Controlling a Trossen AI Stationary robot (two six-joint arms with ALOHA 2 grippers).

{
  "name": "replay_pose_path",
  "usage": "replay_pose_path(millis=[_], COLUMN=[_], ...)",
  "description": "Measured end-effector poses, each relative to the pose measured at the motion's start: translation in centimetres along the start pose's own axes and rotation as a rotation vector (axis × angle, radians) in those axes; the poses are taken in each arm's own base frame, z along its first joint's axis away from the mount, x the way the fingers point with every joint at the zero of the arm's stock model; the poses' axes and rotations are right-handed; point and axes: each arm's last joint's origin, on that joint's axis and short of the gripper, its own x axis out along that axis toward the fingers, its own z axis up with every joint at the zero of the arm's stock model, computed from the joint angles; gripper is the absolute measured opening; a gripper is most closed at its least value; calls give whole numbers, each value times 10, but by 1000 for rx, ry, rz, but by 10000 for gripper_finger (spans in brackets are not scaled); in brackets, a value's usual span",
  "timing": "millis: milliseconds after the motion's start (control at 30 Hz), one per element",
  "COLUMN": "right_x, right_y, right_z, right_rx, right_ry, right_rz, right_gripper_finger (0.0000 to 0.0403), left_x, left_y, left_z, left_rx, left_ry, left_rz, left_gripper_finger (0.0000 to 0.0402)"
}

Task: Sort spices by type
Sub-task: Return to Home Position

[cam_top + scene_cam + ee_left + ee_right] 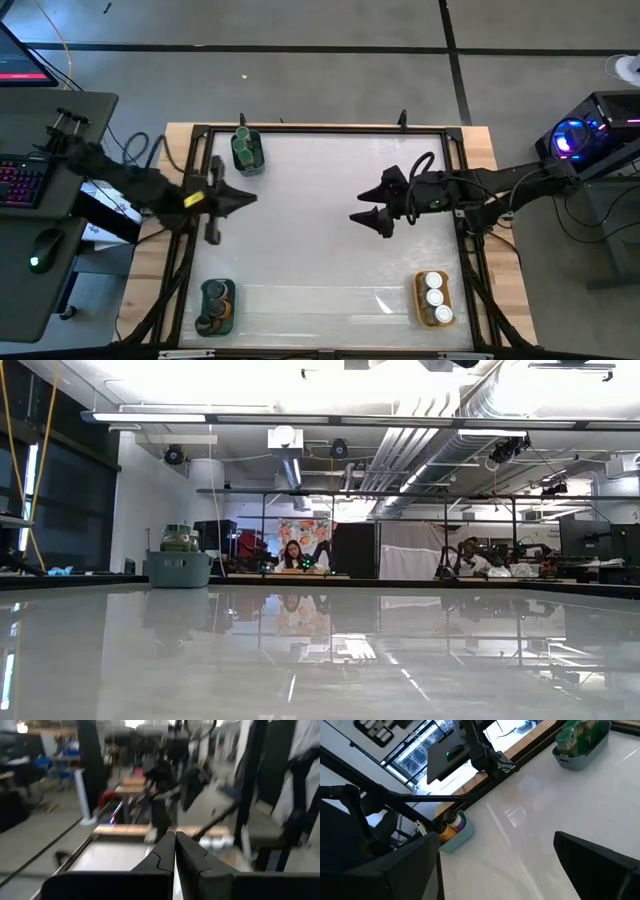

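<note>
Over the table (320,250), right claw (362,206) gapes, left claw (243,197) clenched, both apart from the spice jars (246,150).

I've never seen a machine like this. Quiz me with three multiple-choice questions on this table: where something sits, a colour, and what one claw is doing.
1. Seen from overhead, where is the teal plastic tray of green-lidded spice jars?
A. At the upper left corner of the table
B. In the centre
C. At the lower right corner

2. What colour are the lids of the small jars in the orange rectangular tray?
A. Green
B. White
C. Black

3. How is the right gripper?
A. Shut on a jar
B. Shut on a tray
C. Open, holding nothing

Answers:
1 A: the tray stands by the upper left edge in the high view.
2 B: round white lids show in that tray.
3 C: the right wrist view shows its fingers wide apart over bare table.
</note>
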Motion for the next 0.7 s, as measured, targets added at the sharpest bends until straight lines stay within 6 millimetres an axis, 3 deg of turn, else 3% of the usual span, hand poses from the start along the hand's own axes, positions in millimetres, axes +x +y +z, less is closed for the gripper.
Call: replay_pose_path(millis=[200,367,467,633,700], right_x=[2,5,4,-2,-9], right_y=[-8,-41,-67,-106,-114], right_z=[5,19,31,60,69], right_rx=[-85,-163,-209,-276,-299], right_ry=[-18,19,58,88,70], right_rz=[-44,-213,-295,-223,-143], right_gripper_finger=[392,362,290,78,22], left_x=[33,46,45,42,41], left_y=[30,72,93,115,116], left_z=[-49,-59,-53,-54,-58], left_rx=[-114,-150,-147,-219,-271], left_ry=[-127,-109,-132,-128,-84], left_rz=[24,180,241,258,252], left_gripper_finger=[0,0,0,0,0])
